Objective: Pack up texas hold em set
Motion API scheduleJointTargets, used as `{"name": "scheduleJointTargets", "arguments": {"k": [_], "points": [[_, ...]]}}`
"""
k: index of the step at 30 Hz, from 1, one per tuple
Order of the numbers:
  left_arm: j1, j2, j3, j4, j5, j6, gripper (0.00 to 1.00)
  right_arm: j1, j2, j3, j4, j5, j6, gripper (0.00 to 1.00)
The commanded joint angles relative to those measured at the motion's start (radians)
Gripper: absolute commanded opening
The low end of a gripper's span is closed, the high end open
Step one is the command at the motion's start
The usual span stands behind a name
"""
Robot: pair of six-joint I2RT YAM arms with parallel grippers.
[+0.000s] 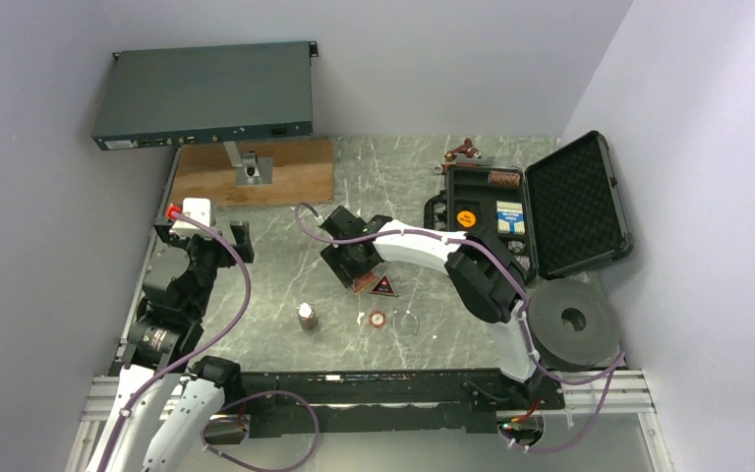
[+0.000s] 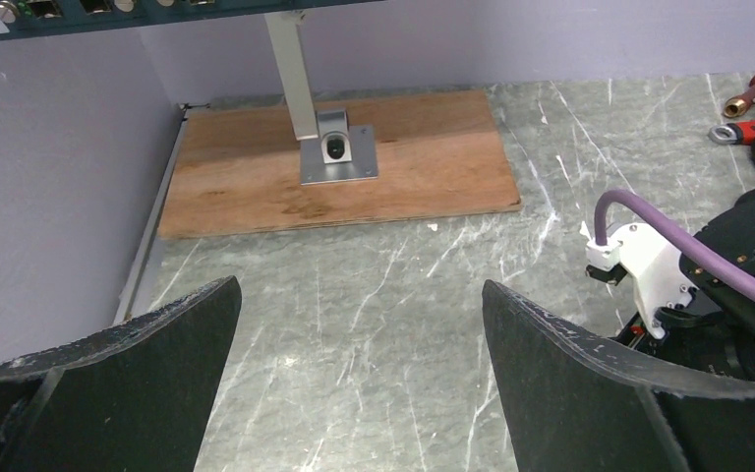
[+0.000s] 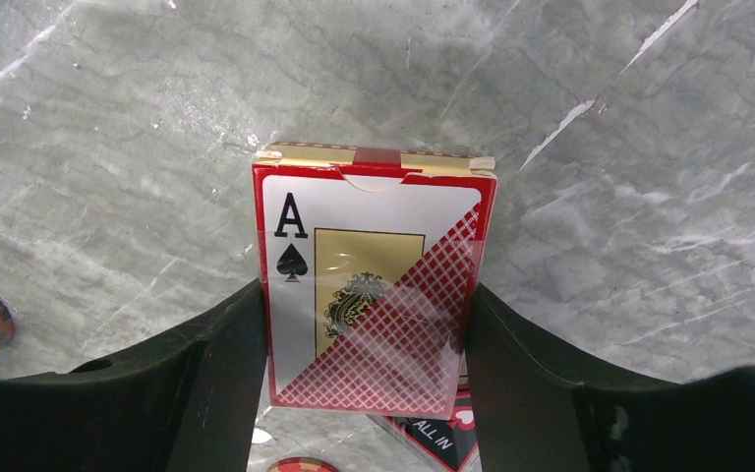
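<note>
Right wrist view: pickup step, right jaws clamp card deck (image 3: 374,295); left jaws apart. Next: lift toward briefcase (image 1: 575,202), 2 o'clock.

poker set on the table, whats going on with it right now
The right gripper holds a red card deck by its two long sides, near the middle of the table. The black case lies open at the far right with another deck in it. A triangle piece and a chip lie loose on the table. The left gripper hangs open and empty at the left.
</note>
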Motion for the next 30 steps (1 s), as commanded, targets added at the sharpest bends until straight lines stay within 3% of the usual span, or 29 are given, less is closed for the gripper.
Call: {"name": "scheduleJointTargets", "arguments": {"k": [1,7,11,19,30], "points": [[-0.003,-0.012,0.034,0.014,-0.063,-0.006,1.00,0.009,-0.067,0.055,-0.020,0.005,0.013,0.29],[-0.003,-0.018,0.027,0.026,-0.096,-0.014,1.00,0.008,-0.150,0.103,-0.019,-0.019,0.029,0.15],[-0.003,0.002,0.058,-0.012,-0.122,-0.032,1.00,0.008,-0.185,0.139,-0.018,-0.022,0.031,0.00],[-0.003,0.000,0.075,-0.067,-0.177,-0.061,1.00,-0.028,-0.260,0.150,-0.038,0.175,-0.012,0.00],[-0.003,-0.006,0.011,-0.047,-0.119,-0.052,1.00,-0.322,-0.372,0.096,-0.035,0.217,0.037,0.00]]}}
